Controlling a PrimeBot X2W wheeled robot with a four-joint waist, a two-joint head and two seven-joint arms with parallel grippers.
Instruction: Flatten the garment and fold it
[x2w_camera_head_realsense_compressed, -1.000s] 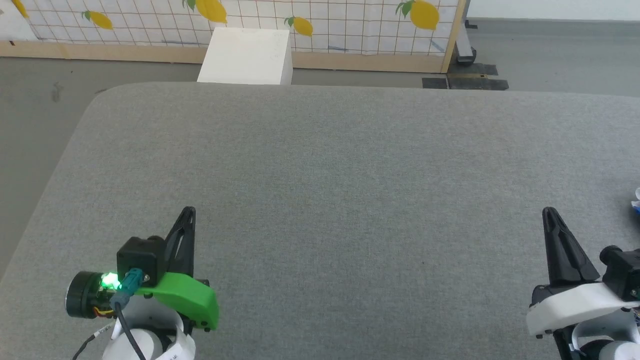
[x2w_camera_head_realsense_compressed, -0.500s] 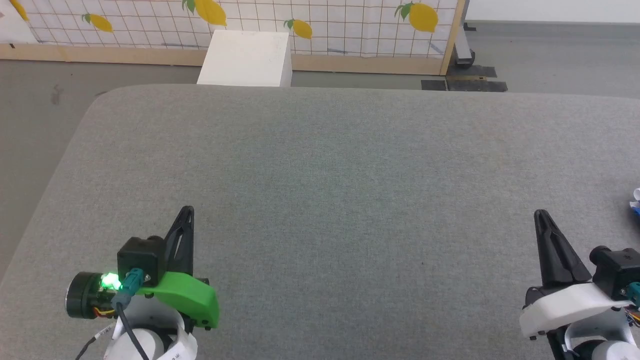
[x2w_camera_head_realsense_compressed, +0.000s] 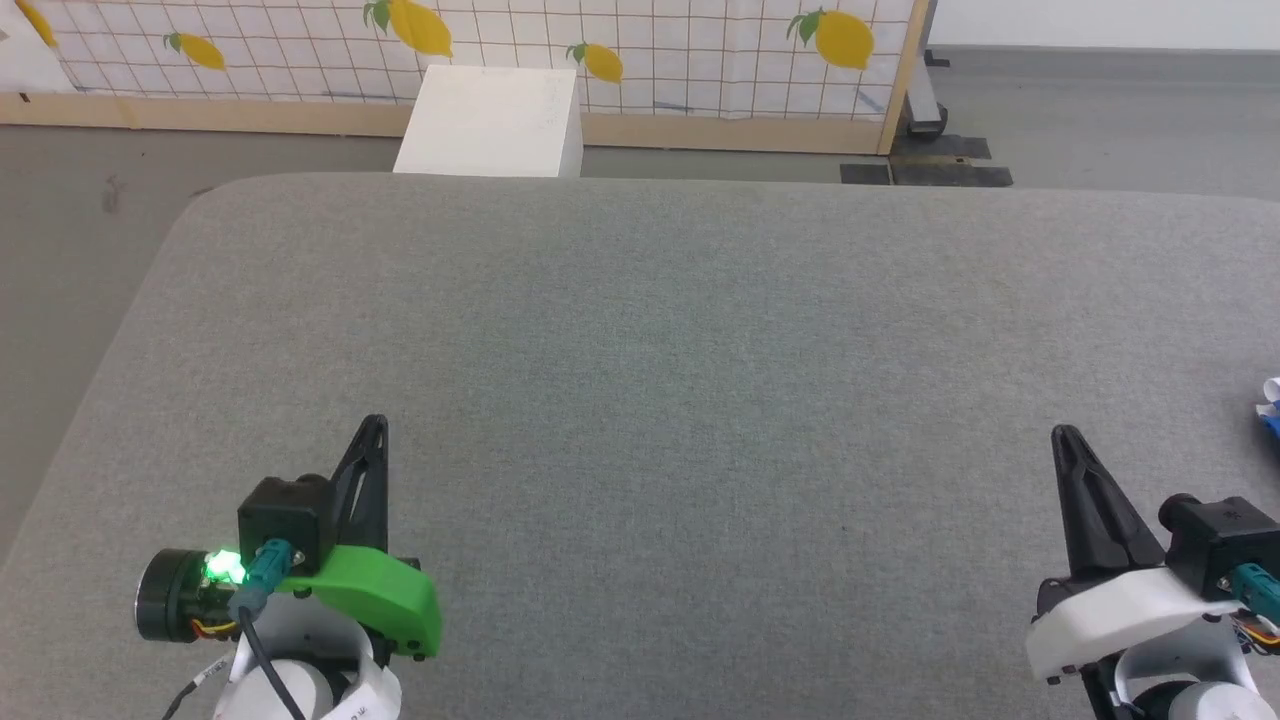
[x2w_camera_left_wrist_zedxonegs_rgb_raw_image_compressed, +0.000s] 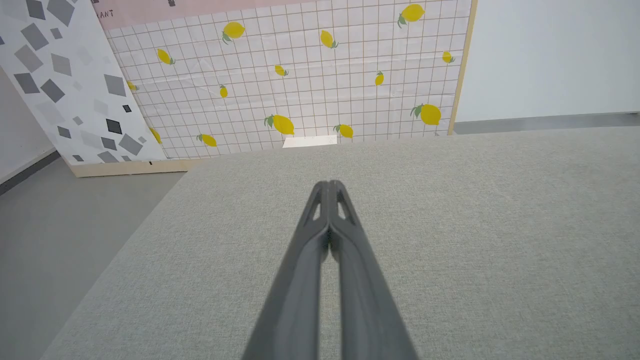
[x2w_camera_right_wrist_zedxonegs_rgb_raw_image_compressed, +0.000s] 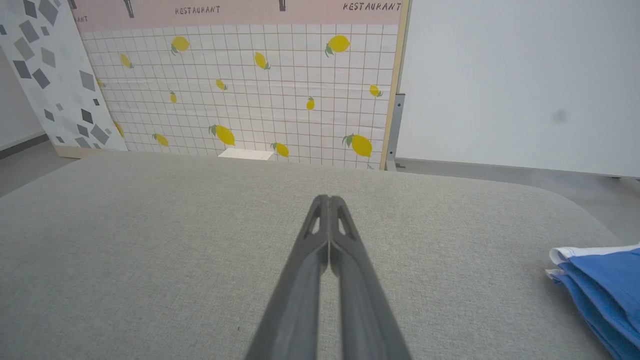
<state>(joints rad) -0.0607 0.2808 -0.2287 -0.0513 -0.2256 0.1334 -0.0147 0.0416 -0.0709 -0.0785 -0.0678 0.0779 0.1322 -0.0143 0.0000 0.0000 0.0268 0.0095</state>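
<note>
Left gripper (x2w_camera_head_realsense_compressed: 374, 428) and right gripper (x2w_camera_head_realsense_compressed: 1066, 436) sat closed, empty; I judged the next move a reach for the garment (x2w_camera_right_wrist_zedxonegs_rgb_raw_image_compressed: 602, 282) at the right edge of the bench (x2w_camera_head_realsense_compressed: 640, 330).

blue white-trimmed garment (x2w_camera_right_wrist_zedxonegs_rgb_raw_image_compressed: 602, 295) — folded, table's right edge

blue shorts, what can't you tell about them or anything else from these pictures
1. The shorts: the right and bottom edges of the right wrist view cut them off. Only a white-trimmed corner shows, so any print, the waistband and how they lie cannot be made out.
2. In the head view they are just a sliver at the right edge, too small to read.
3. The white box: its base is hidden behind the far edge of the table.
</note>
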